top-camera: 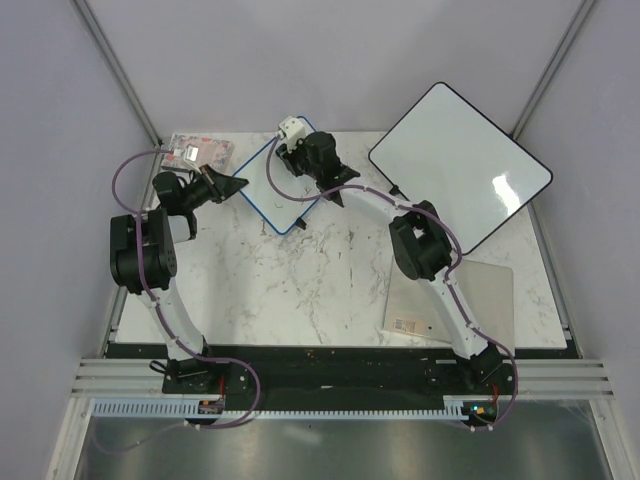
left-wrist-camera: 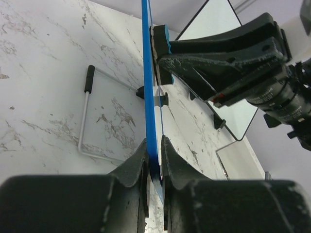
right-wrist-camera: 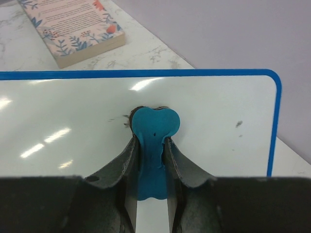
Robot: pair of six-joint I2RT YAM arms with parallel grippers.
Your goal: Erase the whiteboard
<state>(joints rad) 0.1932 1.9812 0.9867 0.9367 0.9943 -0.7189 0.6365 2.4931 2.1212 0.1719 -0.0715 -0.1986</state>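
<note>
The small blue-framed whiteboard (top-camera: 272, 195) stands on the table on its wire stand at the back centre. My left gripper (top-camera: 240, 185) is shut on its blue frame edge (left-wrist-camera: 149, 97); both fingers (left-wrist-camera: 170, 155) pinch it. My right gripper (top-camera: 296, 160) is shut on a teal eraser (right-wrist-camera: 154, 127), which is pressed flat against the white face (right-wrist-camera: 63, 121). The eraser also shows in the left wrist view (left-wrist-camera: 163, 41). Faint dark smudges sit by the eraser's left edge. A small speck (right-wrist-camera: 238, 124) is near the right frame.
A larger black-framed blank whiteboard (top-camera: 462, 165) leans at the back right. A beige sheet with a barcode (top-camera: 452, 300) lies front right. A floral book (top-camera: 200, 152) lies at the back left. The small whiteboard's wire stand (left-wrist-camera: 85, 114) rests on the marble table (top-camera: 300, 290).
</note>
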